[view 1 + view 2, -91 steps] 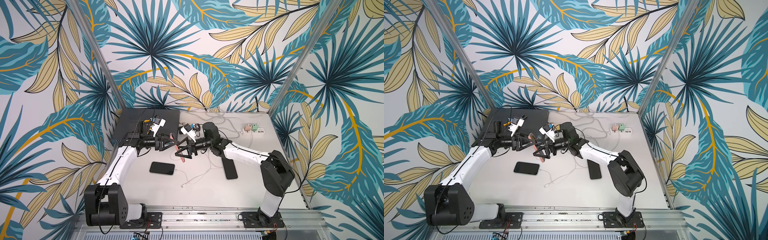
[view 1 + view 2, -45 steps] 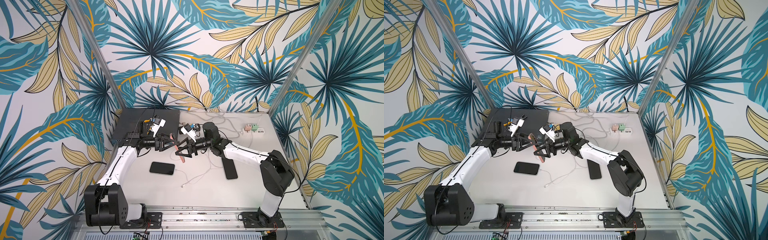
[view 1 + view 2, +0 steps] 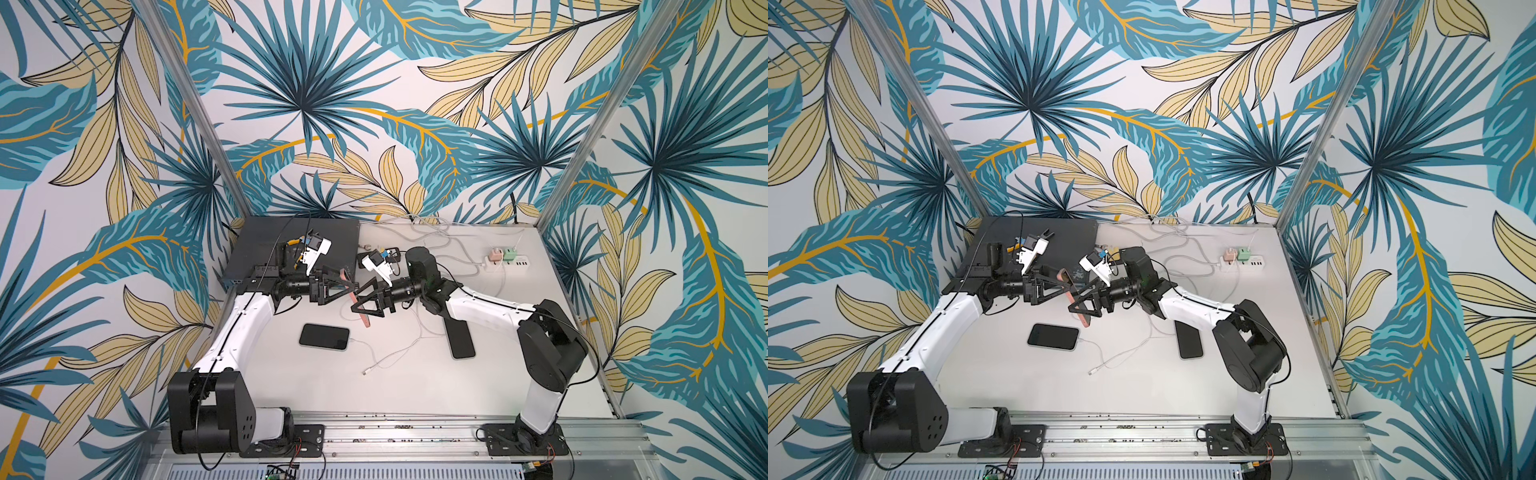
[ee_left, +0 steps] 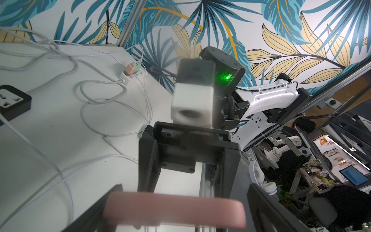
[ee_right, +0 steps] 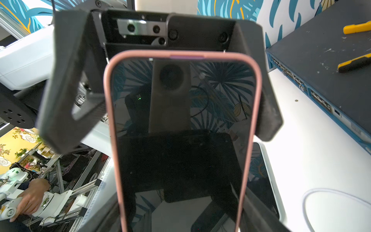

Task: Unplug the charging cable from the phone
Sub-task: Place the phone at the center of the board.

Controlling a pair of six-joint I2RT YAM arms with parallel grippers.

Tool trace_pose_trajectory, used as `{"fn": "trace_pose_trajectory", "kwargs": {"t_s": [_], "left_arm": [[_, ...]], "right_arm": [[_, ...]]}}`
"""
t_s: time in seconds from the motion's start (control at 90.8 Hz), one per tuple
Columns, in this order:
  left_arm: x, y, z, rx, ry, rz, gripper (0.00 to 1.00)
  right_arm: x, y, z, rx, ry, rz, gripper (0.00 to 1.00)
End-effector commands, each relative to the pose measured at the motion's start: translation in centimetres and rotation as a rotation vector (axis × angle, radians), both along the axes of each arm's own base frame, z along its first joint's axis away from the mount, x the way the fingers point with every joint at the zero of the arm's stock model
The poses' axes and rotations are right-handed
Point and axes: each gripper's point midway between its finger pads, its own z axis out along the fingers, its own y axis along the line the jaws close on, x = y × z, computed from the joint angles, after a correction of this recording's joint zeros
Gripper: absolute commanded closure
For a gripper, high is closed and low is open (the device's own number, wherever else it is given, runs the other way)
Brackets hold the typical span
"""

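A pink-cased phone [image 3: 364,321] [image 3: 1081,316] hangs tilted in the air above the table's middle. My right gripper [image 3: 360,305] [image 5: 180,217] is shut on its two long sides. The phone's dark screen [image 5: 180,140] fills the right wrist view. My left gripper [image 3: 349,286] [image 4: 183,198] faces the right one and is open, with its fingers [image 5: 64,96] on either side of the phone's far end [image 4: 174,209] and apart from it. No cable shows at that end. A white charging cable lies on the table with its plug [image 3: 365,372] free.
A black phone [image 3: 324,336] lies below the grippers with a white cable in its right end. Another dark phone [image 3: 460,338] lies beside the right arm. A power strip [image 3: 505,262] with chargers and looped cables sits at the back right, a black switch box [image 3: 291,237] at the back left.
The left gripper has opened wider at the pink phone's end. The right gripper's jaws closed in onto the phone's sides. The phone has stayed where it was.
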Motion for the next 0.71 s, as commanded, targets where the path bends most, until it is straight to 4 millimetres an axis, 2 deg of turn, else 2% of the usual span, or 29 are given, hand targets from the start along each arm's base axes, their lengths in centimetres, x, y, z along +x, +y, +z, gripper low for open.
{"fn": "trace_pose_trajectory", "kwargs": {"t_s": [0.0,0.143,0.408,0.529,0.595,0.694], "left_arm": [[-0.3,0.1,1.0,0.008,-0.057,0.001,0.0],[0.5,0.8,0.8,0.036,-0.057,0.051,0.0],[3.5,3.1,0.1,0.106,-0.033,0.225,0.0],[4.5,4.1,-0.4,0.13,-0.02,0.294,0.0],[4.8,4.4,-0.6,0.142,-0.018,0.314,0.0],[5.0,4.5,-0.9,0.15,-0.01,0.325,0.0]], "right_arm": [[-0.3,-0.2,0.4,0.018,-0.024,-0.006,0.5],[0.6,-0.3,-0.4,-0.035,-0.021,-0.079,0.5],[3.5,-1.7,-4.3,-0.269,0.008,-0.295,0.49],[5.1,-3.2,-5.7,-0.379,0.011,-0.43,0.48],[6.2,-4.5,-7.0,-0.465,0.024,-0.535,0.48],[6.9,-6.6,-8.7,-0.57,0.044,-0.634,0.46]]}}
